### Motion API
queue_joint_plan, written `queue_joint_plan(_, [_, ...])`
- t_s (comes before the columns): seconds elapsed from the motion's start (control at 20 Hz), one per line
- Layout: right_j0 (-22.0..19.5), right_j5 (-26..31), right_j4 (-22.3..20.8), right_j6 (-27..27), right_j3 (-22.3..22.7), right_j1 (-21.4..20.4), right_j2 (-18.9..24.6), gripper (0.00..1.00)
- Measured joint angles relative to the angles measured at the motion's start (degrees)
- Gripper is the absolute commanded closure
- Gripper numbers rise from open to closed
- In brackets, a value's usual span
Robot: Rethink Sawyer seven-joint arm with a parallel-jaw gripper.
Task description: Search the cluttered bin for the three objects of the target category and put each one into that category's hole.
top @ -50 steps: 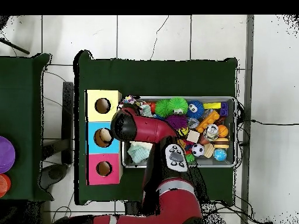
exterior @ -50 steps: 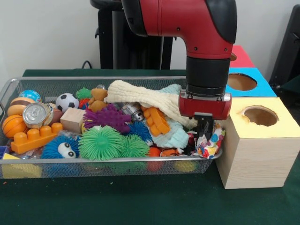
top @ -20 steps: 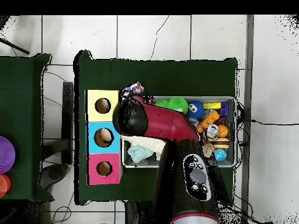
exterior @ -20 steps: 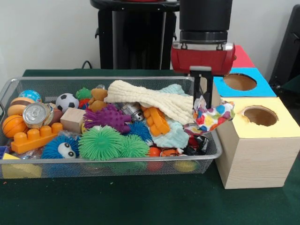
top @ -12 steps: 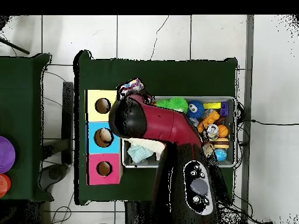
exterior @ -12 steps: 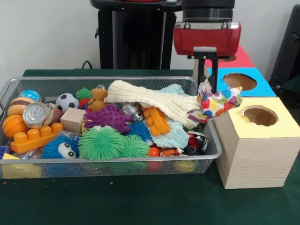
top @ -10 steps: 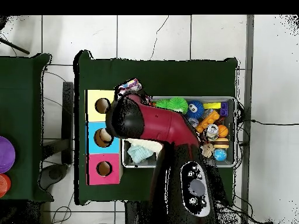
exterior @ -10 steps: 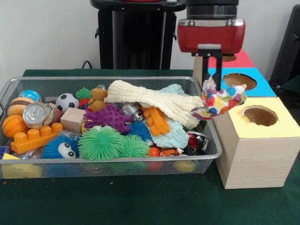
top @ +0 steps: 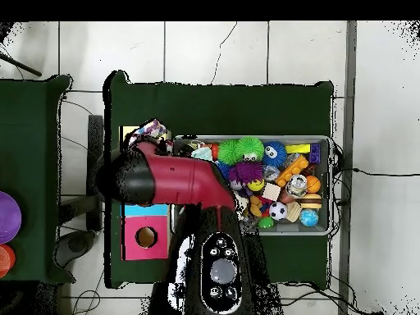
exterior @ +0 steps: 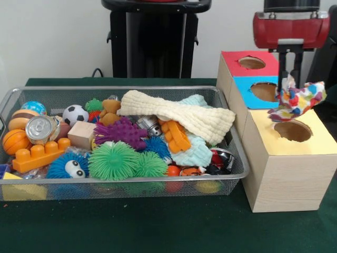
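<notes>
My gripper is shut on a white cloth spotted with red, blue, orange and yellow. The cloth hangs just above the round hole of the yellow-faced wooden box, apart from it. In the overhead view the cloth pokes out beside the arm, which hides most of the yellow box. The silver wire mesh bin lies left of the boxes, heaped with toys. No other spotted cloth shows plainly in it.
The blue-faced box and the red-faced box stand behind the yellow one. In the bin lie a cream knitted cloth, green spiky balls, a purple spiky ball, a can and orange bricks.
The gripper has lifted the spotted cloth out of the bin's right end and carried it sideways to over the yellow box's hole. The arm has swung off the bin.
</notes>
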Motion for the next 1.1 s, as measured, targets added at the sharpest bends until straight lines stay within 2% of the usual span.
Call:
queue_joint_plan(0.35, [2.94, 0.00, 2.28, 0.00, 0.00, 0.47, -1.24, 1.00])
queue_joint_plan(1.1, [3.05, -0.05, 5.03, 0.00, -0.02, 3.75, -1.32, 1.00])
